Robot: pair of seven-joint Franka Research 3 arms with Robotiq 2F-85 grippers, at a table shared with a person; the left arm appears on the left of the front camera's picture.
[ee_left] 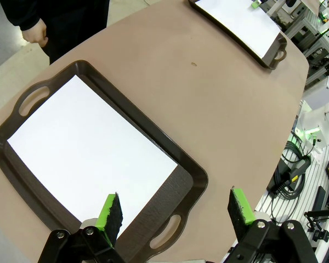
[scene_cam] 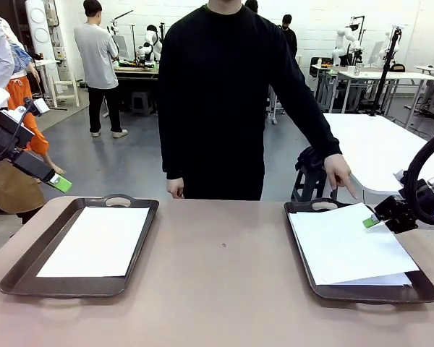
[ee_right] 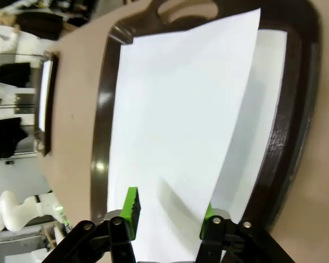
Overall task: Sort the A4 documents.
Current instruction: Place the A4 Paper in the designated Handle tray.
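Nearest to the camera, the table (scene_cam: 224,289) carries two dark trays. Right tray (scene_cam: 362,289) holds a stack of A4 documents (scene_cam: 347,246); the top sheet lies askew, its corner between the spread fingers of the right gripper (scene_cam: 372,220), which seem released, not pinching it. Left tray (scene_cam: 29,271) holds one flat sheet (scene_cam: 98,242), below the wide-open left gripper (ee_left: 175,211). The person's hand (scene_cam: 340,173) rests just behind the right tray. Risk, as a judgement: the crooked top sheet may slide over the rim if a finger drags it while backing away.
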